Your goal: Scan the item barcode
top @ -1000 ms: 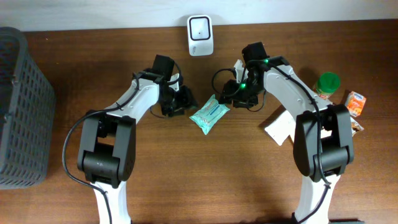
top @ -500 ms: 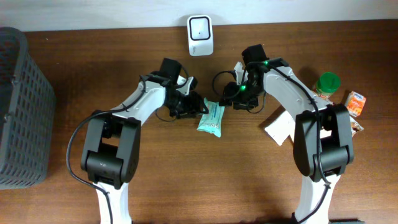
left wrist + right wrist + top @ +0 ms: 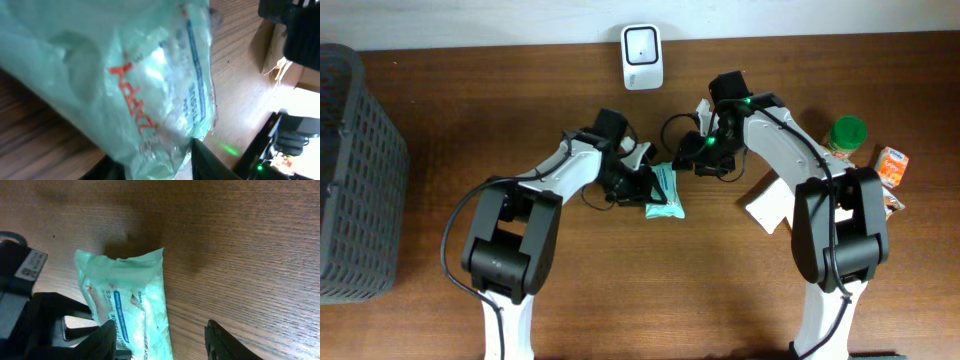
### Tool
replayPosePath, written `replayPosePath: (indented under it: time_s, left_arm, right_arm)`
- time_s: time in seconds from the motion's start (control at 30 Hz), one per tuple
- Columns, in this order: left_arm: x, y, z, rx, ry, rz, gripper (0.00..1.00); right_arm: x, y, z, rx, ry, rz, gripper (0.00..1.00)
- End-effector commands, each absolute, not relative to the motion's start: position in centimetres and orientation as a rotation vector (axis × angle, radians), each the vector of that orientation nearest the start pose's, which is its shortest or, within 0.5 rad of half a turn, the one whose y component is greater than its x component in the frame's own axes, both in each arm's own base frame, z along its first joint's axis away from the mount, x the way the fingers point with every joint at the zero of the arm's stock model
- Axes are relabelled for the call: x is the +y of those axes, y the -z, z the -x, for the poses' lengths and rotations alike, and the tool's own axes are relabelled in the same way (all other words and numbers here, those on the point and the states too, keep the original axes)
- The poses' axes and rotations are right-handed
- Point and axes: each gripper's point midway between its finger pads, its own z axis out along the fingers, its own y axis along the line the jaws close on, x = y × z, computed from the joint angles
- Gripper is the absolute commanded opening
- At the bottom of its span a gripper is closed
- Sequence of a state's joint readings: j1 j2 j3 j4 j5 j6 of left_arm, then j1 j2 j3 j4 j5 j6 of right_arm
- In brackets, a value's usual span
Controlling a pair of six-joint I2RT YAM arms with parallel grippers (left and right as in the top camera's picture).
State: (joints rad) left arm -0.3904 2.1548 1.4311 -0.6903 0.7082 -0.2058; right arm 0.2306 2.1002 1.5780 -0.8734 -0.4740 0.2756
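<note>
Wooden table [image 3: 620,285], seen from overhead: 1 wipes pack [image 3: 666,192] lying mid-table below 1 white scanner [image 3: 642,55], its edge between L gripper's closing fingers; R gripper [image 3: 688,160] just beside, spread & empty; 1 basket [image 3: 355,170] far left; 1 bottle [image 3: 847,133] & 1 carton [image 3: 892,165] at right.

Arms bent inward, left claw [image 3: 648,185] facing spread right claw [image 3: 688,160].
</note>
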Motion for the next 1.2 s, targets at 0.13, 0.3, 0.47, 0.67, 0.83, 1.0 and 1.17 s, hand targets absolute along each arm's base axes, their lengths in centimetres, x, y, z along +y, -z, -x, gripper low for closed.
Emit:
replayPosePath:
  time_s: [0.13, 0.3, 0.47, 0.67, 0.83, 1.0, 1.17]
  left_arm:
    - [-26.6, 0.4, -35.4, 2.963, 1.096, -0.360, 0.00]
    - [-24.9, 0.1, -36.6, 2.976, 1.008, -0.301, 0.00]
    - [-20.3, -1.6, -38.3, 2.993, 0.747, -0.195, 0.00]
    - [-15.9, -6.4, -39.4, 2.910, 0.407, -0.150, 0.00]
    - [-15.8, -8.6, -39.5, 2.850, 0.328, -0.174, 0.00]
    - [-15.2, -8.3, -39.0, 2.857, 0.152, -0.204, 0.00]
    - [-12.6, -8.2, -38.2, 2.856, -0.189, -0.230, 0.00]
  right_arm:
    - [18.0, -4.6, -40.2, 3.002, -0.783, 0.026, 0.51]
    - [17.9, -4.6, -40.1, 3.003, -0.782, 0.039, 0.51]
    - [17.8, -4.6, -40.2, 2.999, -0.781, 0.053, 0.51]
    - [17.9, -4.6, -40.3, 2.992, -0.782, 0.057, 0.51]
    - [17.9, -4.6, -40.3, 2.992, -0.782, 0.057, 0.51]
    - [17.9, -4.6, -40.3, 2.992, -0.783, 0.057, 0.51]
    - [17.9, -4.6, -40.3, 2.992, -0.782, 0.057, 0.51]
